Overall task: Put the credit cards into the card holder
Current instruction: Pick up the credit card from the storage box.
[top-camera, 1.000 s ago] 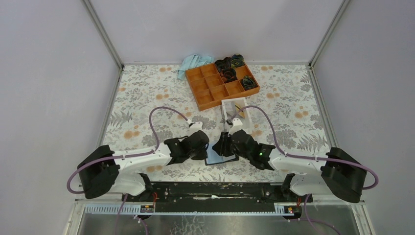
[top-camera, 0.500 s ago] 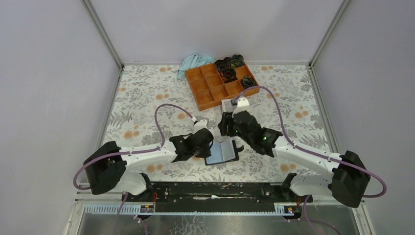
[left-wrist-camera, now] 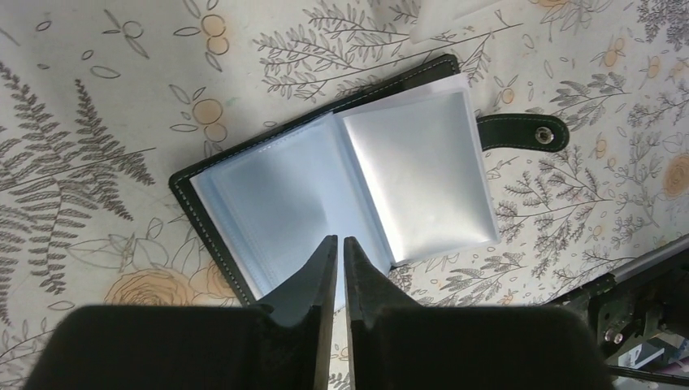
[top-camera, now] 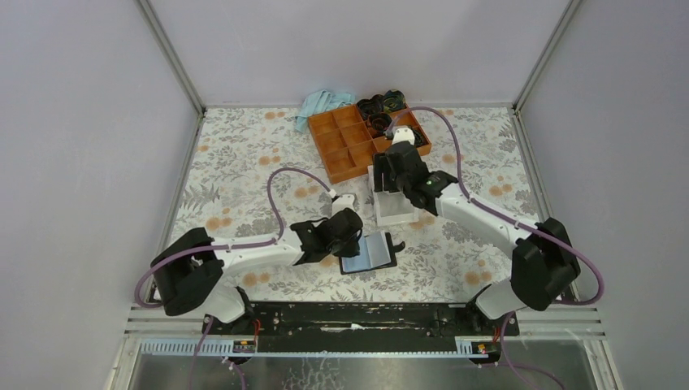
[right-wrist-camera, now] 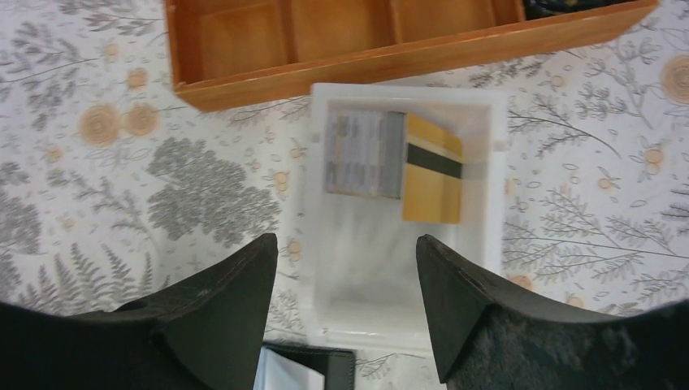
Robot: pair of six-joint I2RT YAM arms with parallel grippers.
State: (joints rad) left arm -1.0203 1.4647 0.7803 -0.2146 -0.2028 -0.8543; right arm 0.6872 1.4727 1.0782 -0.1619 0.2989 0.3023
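Observation:
The card holder (top-camera: 375,253) lies open on the table, light-blue lining up, its snap tab (left-wrist-camera: 524,132) pointing right. My left gripper (left-wrist-camera: 335,241) is shut with its tips over the holder's (left-wrist-camera: 276,187) left page; nothing shows between the jaws. In the top view it (top-camera: 355,239) sits at the holder's left edge. My right gripper (right-wrist-camera: 348,244) hangs open over the white box (right-wrist-camera: 487,162). Inside the box lie the credit cards: a yellow-orange one with a black stripe (right-wrist-camera: 433,175) and a greyish one (right-wrist-camera: 366,154) partly over it. In the top view the right gripper (top-camera: 396,175) hides them.
The orange compartment tray (top-camera: 353,146) stands just beyond the white box (top-camera: 396,213), with black items (top-camera: 382,104) in its far compartments. A light-blue cloth (top-camera: 321,104) lies at the back. Tent walls enclose the floral table on three sides.
My right arm has left the card holder and swung back over the white box, its jaws opening wide. My left gripper has shifted right onto the holder's left page.

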